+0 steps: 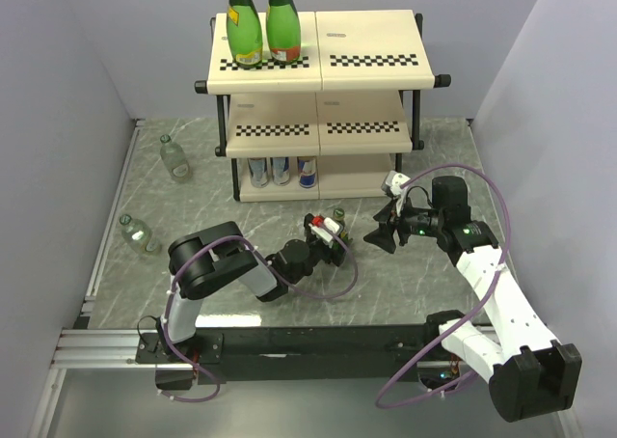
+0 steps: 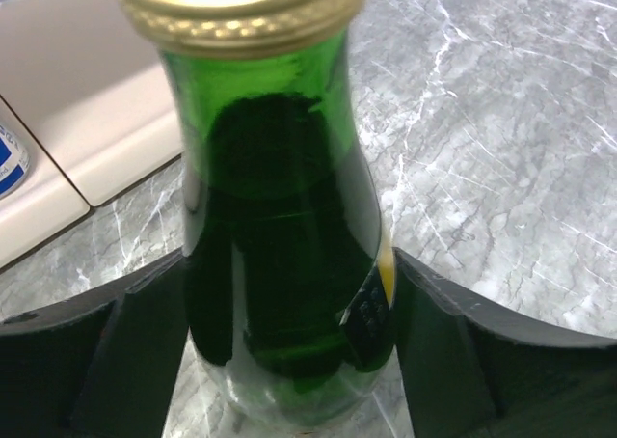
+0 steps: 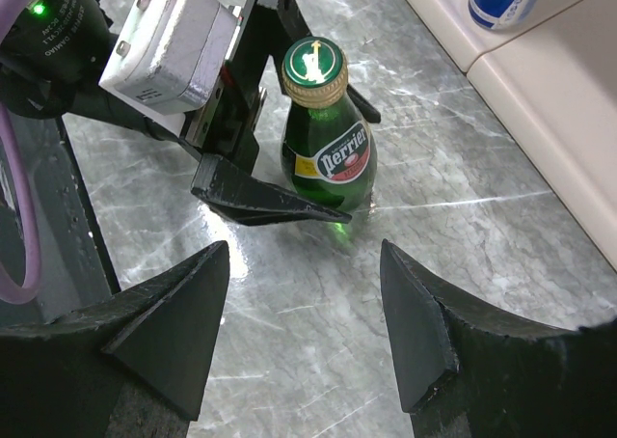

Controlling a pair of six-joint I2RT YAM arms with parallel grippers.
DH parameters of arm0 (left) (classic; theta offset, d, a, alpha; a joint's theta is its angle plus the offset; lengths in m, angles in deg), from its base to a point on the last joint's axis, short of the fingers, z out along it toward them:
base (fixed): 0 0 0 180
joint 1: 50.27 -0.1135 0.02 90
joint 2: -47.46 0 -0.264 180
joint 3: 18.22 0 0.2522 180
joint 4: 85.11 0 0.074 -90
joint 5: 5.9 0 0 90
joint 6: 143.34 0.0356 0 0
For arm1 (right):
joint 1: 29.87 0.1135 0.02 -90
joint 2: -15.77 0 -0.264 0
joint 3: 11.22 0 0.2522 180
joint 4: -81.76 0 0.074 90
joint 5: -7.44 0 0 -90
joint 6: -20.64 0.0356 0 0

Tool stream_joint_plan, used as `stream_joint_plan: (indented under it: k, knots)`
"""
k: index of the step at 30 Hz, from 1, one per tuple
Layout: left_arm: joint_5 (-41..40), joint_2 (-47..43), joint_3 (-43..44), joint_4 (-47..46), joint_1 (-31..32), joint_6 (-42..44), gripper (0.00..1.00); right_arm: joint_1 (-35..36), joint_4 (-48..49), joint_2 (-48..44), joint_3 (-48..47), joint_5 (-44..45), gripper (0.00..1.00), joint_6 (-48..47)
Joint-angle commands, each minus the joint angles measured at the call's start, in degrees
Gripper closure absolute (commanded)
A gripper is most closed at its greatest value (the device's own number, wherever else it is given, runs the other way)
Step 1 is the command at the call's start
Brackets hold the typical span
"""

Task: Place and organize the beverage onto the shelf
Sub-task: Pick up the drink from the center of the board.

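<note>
On the table [image 1: 405, 284] in front of the shelf [image 1: 371, 67], one small green bottle [image 3: 330, 153], upright between the left end effector's [image 1: 331, 232] fingers; cannot tell whether pinched or only straddled. Right end effector [image 3: 301, 264] spread, empty, nearby. Atop the shelf, two tall green bottles [image 1: 245, 28]; on its bottom tier, three cans [image 1: 281, 171]. Left of it, two clear bottles [image 1: 174, 158] standing upright.

— Where are we here? This is no kitchen.
— It's a robot lab cell. Bare pale walls [image 1: 67, 71] box in a marble-look worktop [image 1: 443, 158]. A black left arm [image 1: 217, 264] and a white right arm [image 1: 501, 303] sit by an aluminium rail [image 1: 96, 346], with purple cables [image 1: 405, 370] looping loose.
— And the shelf [image 1: 366, 42]?
— A mock shop display with checkered strips. Green bottles [image 1: 265, 23] stand on top, cans [image 1: 281, 171] below.
</note>
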Motion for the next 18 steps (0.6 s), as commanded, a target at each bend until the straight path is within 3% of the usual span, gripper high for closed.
stream_joint_plan:
  k: [1, 5, 12, 13, 16, 18]
  knots:
    - [0.5, -1.7, 1.1, -32.3, -0.5, 0.3, 0.20, -0.4, 0.6, 0.1, -1.8, 0.3, 0.29, -0.8]
    - [0.6, -1.8, 1.2, -32.3, -0.6, 0.4, 0.30, -0.5, 0.6, 0.1, -1.8, 0.3, 0.30, -0.8]
    - [0.7, -2.3, 1.1, -32.3, -0.7, 0.8, 0.68, -0.6, 0.5, 0.1, -1.8, 0.3, 0.30, -0.8]
    - [0.8, -2.4, 1.0, -32.3, -0.7, 0.9, 0.80, -0.6, 0.6, 0.1, -1.8, 0.4, 0.29, -0.8]
    - [0.9, -3.3, 0.1, -32.4, -0.7, 1.4, 0.99, -0.6, 0.6, 0.1, -1.8, 0.3, 0.30, -0.8]
    - [1.3, -4.6, -0.6, -32.4, -0.7, 1.5, 1.00, -0.6, 0.4, 0.1, -1.8, 0.3, 0.30, -0.8]
